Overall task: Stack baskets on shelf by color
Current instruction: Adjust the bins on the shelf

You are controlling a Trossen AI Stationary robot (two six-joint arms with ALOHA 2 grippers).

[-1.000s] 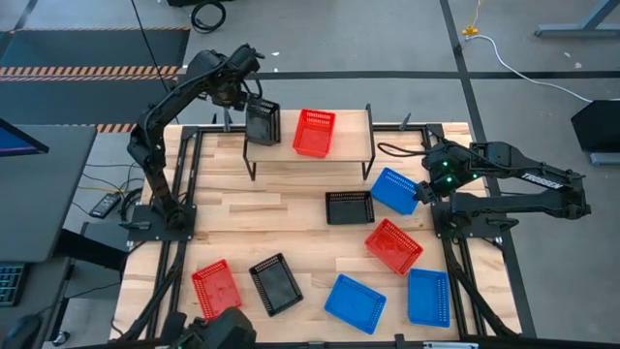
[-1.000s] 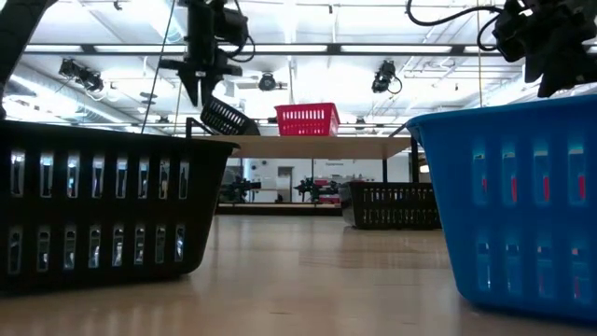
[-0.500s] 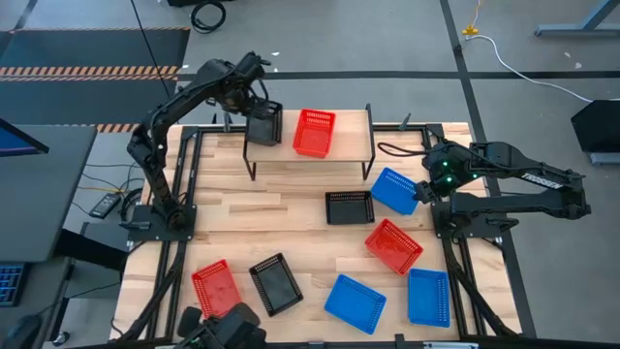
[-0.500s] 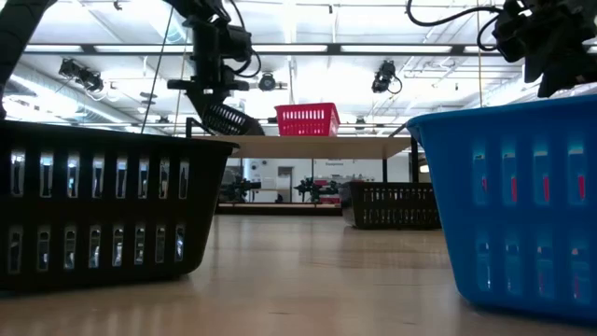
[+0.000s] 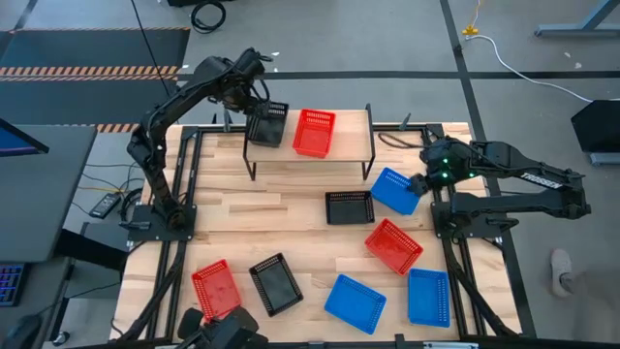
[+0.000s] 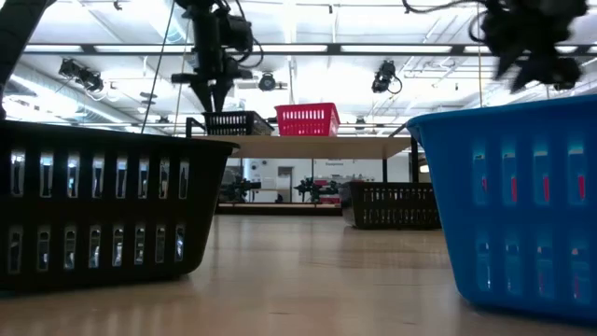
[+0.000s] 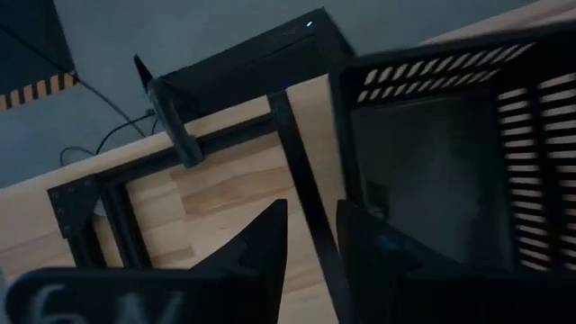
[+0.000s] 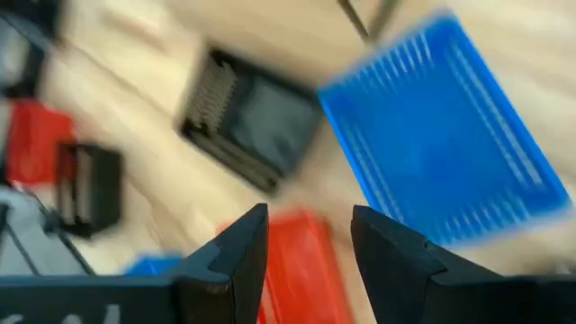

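Observation:
A black basket (image 5: 268,126) sits level on the left end of the shelf (image 5: 344,145), beside a red basket (image 5: 313,132) at the shelf's middle. My left gripper (image 5: 257,100) stands over the black basket's far left corner, pointing steeply down and part open. My right gripper (image 5: 421,184) hovers open by the right edge of a blue basket (image 5: 392,190) on the table, with nothing between its fingers (image 8: 243,256). My left gripper has let go of the black basket and is just by its far left corner (image 6: 216,112). The rim is not between the fingers. The basket's bottom rests flat on the shelf.
On the table lie a black basket (image 5: 349,206), a red one (image 5: 392,245), three blue ones (image 5: 354,302) (image 5: 427,296), a black one (image 5: 275,283) and a red one (image 5: 215,288). The shelf's right end (image 5: 354,124) is bare wood.
The black basket hung tilted from my left gripper above the shelf's left end; it now lies level on the shelf. My left gripper has sunk slightly and tipped with it. My right gripper has tipped a little over the blue basket.

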